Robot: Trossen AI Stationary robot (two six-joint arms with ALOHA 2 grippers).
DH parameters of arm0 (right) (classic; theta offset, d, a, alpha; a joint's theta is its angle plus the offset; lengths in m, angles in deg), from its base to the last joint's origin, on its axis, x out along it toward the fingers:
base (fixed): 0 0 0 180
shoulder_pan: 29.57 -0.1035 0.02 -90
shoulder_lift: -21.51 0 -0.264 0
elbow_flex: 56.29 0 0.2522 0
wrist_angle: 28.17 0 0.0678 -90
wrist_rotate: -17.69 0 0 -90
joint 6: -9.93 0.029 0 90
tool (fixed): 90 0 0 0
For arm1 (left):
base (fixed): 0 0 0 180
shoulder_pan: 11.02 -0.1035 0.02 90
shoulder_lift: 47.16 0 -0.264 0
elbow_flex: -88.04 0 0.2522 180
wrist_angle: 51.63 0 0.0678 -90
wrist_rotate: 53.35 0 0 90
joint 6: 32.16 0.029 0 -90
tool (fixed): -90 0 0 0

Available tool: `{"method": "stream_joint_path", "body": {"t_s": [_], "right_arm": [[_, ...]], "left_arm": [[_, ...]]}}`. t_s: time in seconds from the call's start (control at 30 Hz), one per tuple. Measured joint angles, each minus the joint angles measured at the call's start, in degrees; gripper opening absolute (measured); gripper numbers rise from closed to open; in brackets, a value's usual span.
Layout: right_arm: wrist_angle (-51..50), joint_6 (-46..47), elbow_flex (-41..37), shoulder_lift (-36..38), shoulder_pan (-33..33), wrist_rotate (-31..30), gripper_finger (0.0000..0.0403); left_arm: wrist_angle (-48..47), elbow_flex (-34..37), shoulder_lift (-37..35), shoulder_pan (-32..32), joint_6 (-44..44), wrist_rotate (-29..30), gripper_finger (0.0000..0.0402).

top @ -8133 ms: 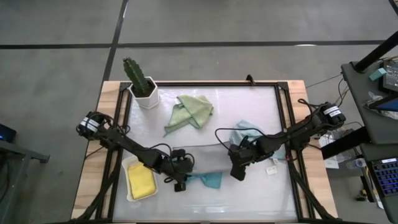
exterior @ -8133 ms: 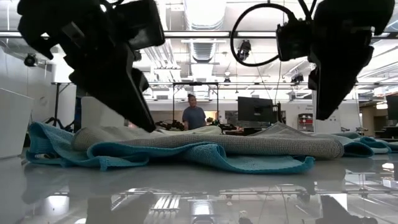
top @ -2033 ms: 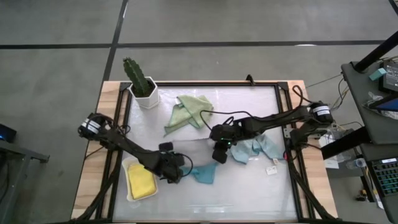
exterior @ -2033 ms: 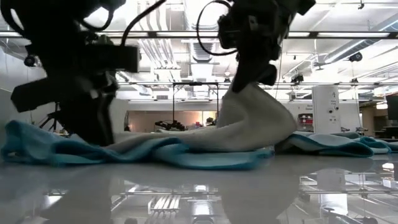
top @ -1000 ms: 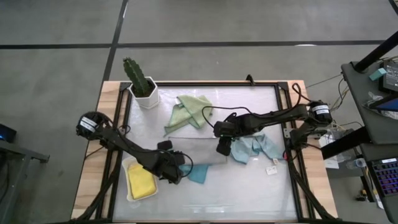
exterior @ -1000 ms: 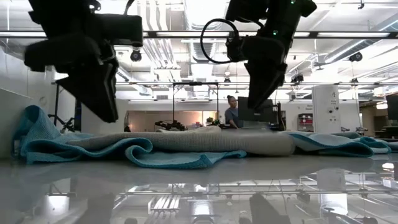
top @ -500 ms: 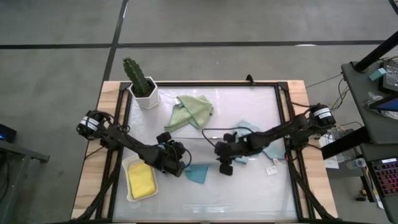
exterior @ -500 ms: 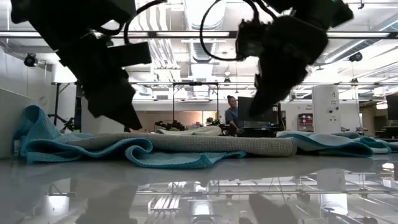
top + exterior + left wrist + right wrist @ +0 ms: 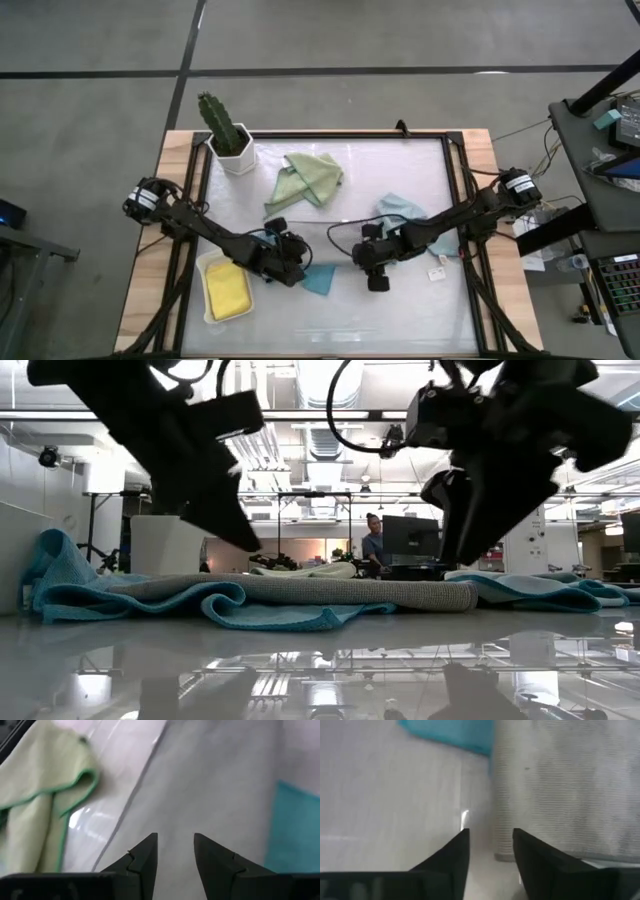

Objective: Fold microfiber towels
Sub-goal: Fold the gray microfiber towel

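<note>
In the high view, the left pincer (image 9: 290, 262) and the right pincer (image 9: 374, 270) are seen low over the middle of the white counter (image 9: 400, 310), with the grey towel (image 9: 330, 243) spread flat between them and a teal towel (image 9: 318, 279) showing at its near edge. A sage green towel (image 9: 308, 178) is left crumpled near the cactus pot (image 9: 234, 148), a pale blue towel (image 9: 400, 208) is bunched by the right arm, and a yellow towel (image 9: 227, 291) is laid folded in the white tray (image 9: 209, 262).

In the low view, the grey towel (image 9: 310, 591) is seen draped flat over the teal towel (image 9: 130, 600); neither pincer is touching cloth.

In the left wrist view, the fingers (image 9: 142, 860) are spread apart with nothing between them, above the grey towel (image 9: 215, 775).

In the right wrist view, the fingers (image 9: 452, 857) are likewise parted and empty, at the grey towel's (image 9: 565, 785) edge.

One towel is judged finished; four are left to fold.
</note>
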Motion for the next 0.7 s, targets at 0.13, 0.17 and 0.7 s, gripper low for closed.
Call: {"method": "stream_joint_path", "body": {"t_s": [0.13,0.17,0.7], "right_arm": [[-0.03,-2.29,-0.87,0.00,-1.05,-0.62,0.0181],[-0.01,-2.25,-1.06,0.00,-1.13,-1.53,0.0185],[3.96,-4.11,-1.64,-6.01,-1.37,-8.38,0.0120]], "left_arm": [[5.40,0.03,0.00,0.03,3.28,-0.76,0.0113],[6.43,0.09,0.00,0.02,3.66,-0.82,0.0113],[19.52,0.55,0.21,0.04,8.01,-4.91,0.0115]]}}
